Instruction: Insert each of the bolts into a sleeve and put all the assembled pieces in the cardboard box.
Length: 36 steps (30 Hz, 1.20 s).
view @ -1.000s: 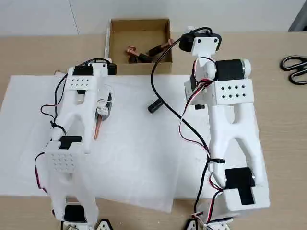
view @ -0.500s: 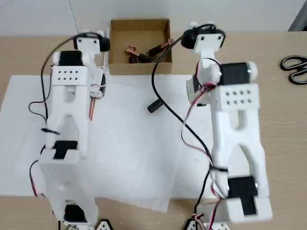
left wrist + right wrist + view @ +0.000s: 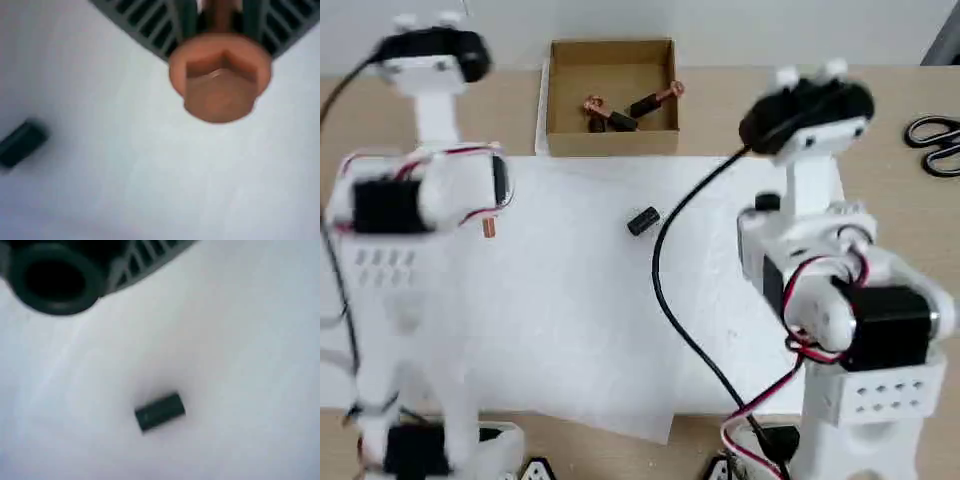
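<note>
The left end effector (image 3: 220, 17) is clamped on a copper bolt (image 3: 220, 82), hex head towards its wrist camera, raised above the white sheet (image 3: 570, 330). The right end effector (image 3: 100, 267) grips a black sleeve (image 3: 52, 280), its open bore facing that arm's camera. Between the two arms and apart from both, a loose sleeve (image 3: 642, 220) lies on its side on the sheet. Beyond it on the worktop (image 3: 880, 90) stands the cardboard box (image 3: 610, 143), holding assembled pieces (image 3: 620, 112). Scissors (image 3: 935, 140) lie out past the right arm.
</note>
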Tool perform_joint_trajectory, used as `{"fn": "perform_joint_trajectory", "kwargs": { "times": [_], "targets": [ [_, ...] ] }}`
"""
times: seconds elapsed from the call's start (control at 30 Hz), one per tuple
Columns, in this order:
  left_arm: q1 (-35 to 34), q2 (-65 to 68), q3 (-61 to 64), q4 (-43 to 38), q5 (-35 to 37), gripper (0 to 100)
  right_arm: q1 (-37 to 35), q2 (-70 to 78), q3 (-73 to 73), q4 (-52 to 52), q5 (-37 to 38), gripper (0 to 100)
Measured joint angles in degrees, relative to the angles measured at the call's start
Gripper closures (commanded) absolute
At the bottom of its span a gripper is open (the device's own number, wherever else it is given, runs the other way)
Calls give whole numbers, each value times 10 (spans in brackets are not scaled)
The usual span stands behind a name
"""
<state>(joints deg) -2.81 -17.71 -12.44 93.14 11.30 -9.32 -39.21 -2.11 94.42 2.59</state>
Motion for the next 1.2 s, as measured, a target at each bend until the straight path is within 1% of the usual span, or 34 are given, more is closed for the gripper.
{"fn": "perform_joint_trajectory", "kwargs": {
  "times": [0.1,0.2,0.3,0.4,0.5,0.57,0.67,0.87,1.03,1.2],
  "targets": [
    [30,-87,80,-60,57,994,-25,-54,112,-69,-38,994],
    [76,-160,169,-135,91,994,-67,-123,229,-171,-95,994],
    [114,-215,259,-228,119,994,-122,-192,354,-280,-111,994],
    [138,-255,349,-320,129,994,-159,-251,489,-370,-101,994],
    [152,-285,414,-396,130,994,-185,-302,608,-454,-47,995],
    [161,-298,438,-427,130,994,-198,-332,671,-498,-18,995],
    [176,-303,451,-443,130,994,-215,-380,748,-535,-6,995],
    [206,-303,453,-447,142,994,-251,-493,854,-549,-4,995],
    [239,-303,453,-440,158,994,-252,-575,903,-549,-4,995],
    [271,-303,460,-427,160,994,-252,-599,928,-549,-37,995]
  ]
}}
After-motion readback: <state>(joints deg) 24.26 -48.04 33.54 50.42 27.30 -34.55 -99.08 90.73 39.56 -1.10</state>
